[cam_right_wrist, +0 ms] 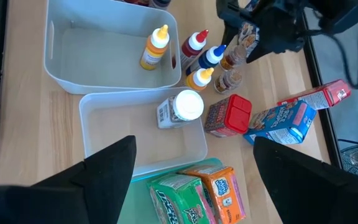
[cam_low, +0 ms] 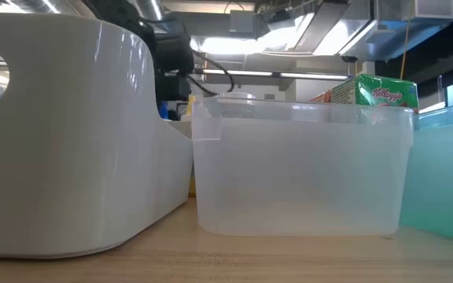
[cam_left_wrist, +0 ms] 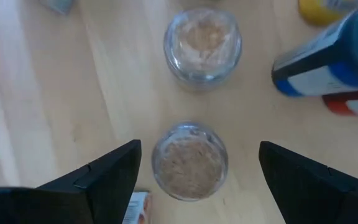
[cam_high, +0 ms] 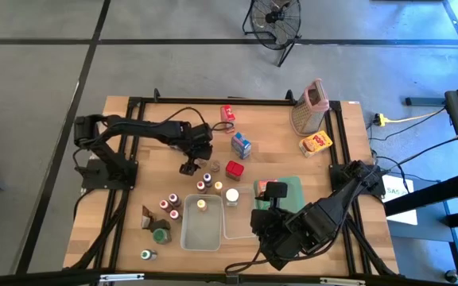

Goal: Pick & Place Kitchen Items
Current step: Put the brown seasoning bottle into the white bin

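Note:
A small clear jar of brown spice (cam_left_wrist: 189,162) stands upright on the wooden table between the fingers of my open left gripper (cam_left_wrist: 199,148), which points down over it; the fingers flank it without touching. A second spice jar (cam_left_wrist: 202,42) stands just beyond. My left gripper (cam_high: 189,167) hangs left of the table's middle. My right gripper (cam_right_wrist: 194,143) is open and holds nothing, high above the clear tub (cam_right_wrist: 104,134) and green tray (cam_high: 293,184). Squeeze bottles (cam_right_wrist: 197,43) and cartons (cam_right_wrist: 278,121) stand around.
A white tub (cam_high: 201,232) holds a yellow bottle (cam_right_wrist: 154,46); the clear tub holds a white-capped jar (cam_right_wrist: 182,107). Green and orange cartons (cam_right_wrist: 197,196) lie on the tray. A grater (cam_high: 308,107), yellow carton (cam_high: 315,143) and red carton (cam_high: 227,114) stand at the far side.

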Controlling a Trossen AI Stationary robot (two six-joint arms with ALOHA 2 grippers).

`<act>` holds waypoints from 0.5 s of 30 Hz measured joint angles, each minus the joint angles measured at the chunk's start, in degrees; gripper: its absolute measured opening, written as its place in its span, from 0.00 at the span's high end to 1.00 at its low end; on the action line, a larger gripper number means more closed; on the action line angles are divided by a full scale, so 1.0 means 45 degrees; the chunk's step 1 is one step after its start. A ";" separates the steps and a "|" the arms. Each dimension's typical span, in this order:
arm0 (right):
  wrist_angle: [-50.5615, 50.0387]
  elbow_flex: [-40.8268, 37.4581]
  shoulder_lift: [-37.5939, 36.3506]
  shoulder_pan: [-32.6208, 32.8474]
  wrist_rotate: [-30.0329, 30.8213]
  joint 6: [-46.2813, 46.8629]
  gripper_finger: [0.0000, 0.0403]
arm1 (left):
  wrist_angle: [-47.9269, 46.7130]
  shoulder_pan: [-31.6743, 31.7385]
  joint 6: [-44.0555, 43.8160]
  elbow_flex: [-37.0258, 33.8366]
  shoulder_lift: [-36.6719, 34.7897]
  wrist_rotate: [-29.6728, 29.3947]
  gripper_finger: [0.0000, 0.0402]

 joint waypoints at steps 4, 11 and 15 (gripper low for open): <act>-0.0001 0.0000 0.0000 0.0000 0.0000 0.0000 0.19 | 0.0271 0.0000 0.0109 -0.0004 0.0751 -0.0009 0.20; -0.0005 0.0000 0.0000 0.0000 0.0000 -0.0005 0.19 | 0.0441 0.0000 0.0110 0.0001 0.1469 -0.0020 0.20; -0.0004 0.0000 0.0000 0.0000 0.0005 -0.0005 0.19 | 0.0521 0.0000 0.0091 -0.0004 0.1426 -0.0023 0.20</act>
